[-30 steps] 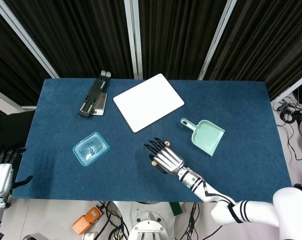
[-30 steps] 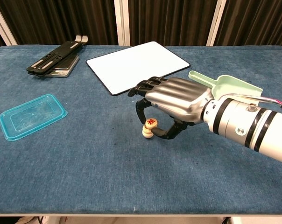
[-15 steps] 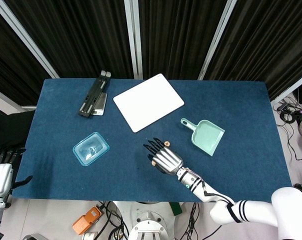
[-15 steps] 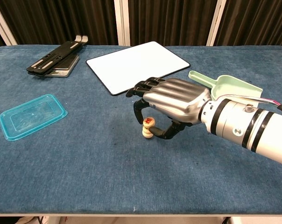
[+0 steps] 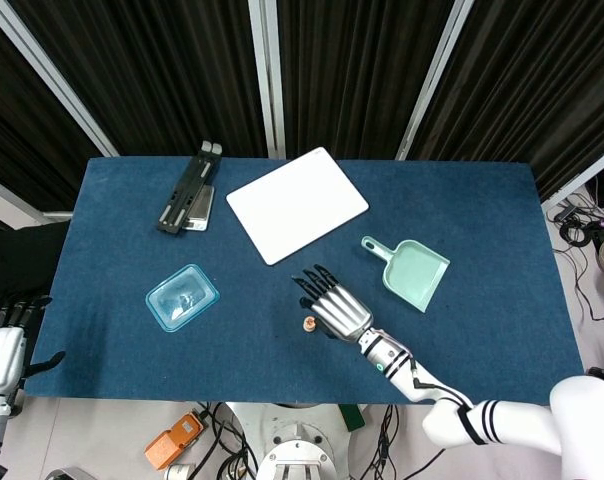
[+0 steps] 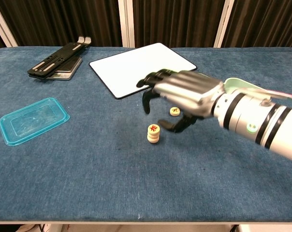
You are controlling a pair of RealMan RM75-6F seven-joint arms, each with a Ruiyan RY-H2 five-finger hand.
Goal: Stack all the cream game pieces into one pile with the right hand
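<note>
A short pile of cream game pieces (image 6: pixel 153 134) stands on the blue table, its top piece marked with a red character; in the head view the pile (image 5: pixel 308 323) shows just left of the hand. One single cream piece (image 6: pixel 175 111) lies flat a little behind and right of the pile. My right hand (image 6: pixel 182 96) hovers above this single piece, fingers spread and curved down, holding nothing and clear of the pile. From above, the right hand (image 5: pixel 334 305) covers the single piece. My left hand (image 5: pixel 2 352) rests off the table's left edge, holding nothing.
A white board (image 6: pixel 142 67) lies behind the right hand. The mint dustpan (image 5: pixel 414 270) sits to the right, partly hidden by my forearm in the chest view. A clear blue tray (image 6: pixel 33 119) is at the left, and a black folding stand (image 6: pixel 56 60) lies at the back left.
My right hand let go of the pile and rose back and to the right. The single cream piece behind the pile has come into view.
</note>
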